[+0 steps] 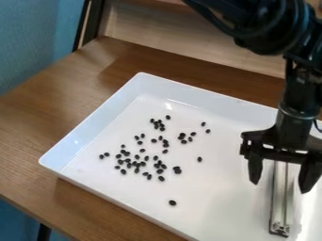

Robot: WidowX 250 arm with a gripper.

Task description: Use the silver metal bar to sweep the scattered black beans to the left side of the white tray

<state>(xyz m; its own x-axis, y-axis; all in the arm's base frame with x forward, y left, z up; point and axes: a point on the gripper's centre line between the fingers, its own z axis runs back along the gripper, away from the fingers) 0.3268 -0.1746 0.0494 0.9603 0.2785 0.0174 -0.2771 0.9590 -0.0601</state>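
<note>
The black gripper (pixel 280 182) hangs over the right part of a white tray (pixel 88 127), pointing down, its two fingers wide apart. Between and in front of them runs a silver metal bar (pixel 281 202) with a dark lower end, lying lengthwise in the tray; whether the gripper touches it I cannot tell. Many small black beans (pixel 158 164) are scattered over the tray floor left of the gripper, densest left of the middle. One lone bean (pixel 172 203) rests nearer the tray's front edge.
The tray's raised walls surround the beans and bar. It stands on a brown wooden table (pixel 37 122). Behind the table is a pale wooden panel (pixel 189 35), with a dark upright post (pixel 92 23) at its left and a blue wall at the far left.
</note>
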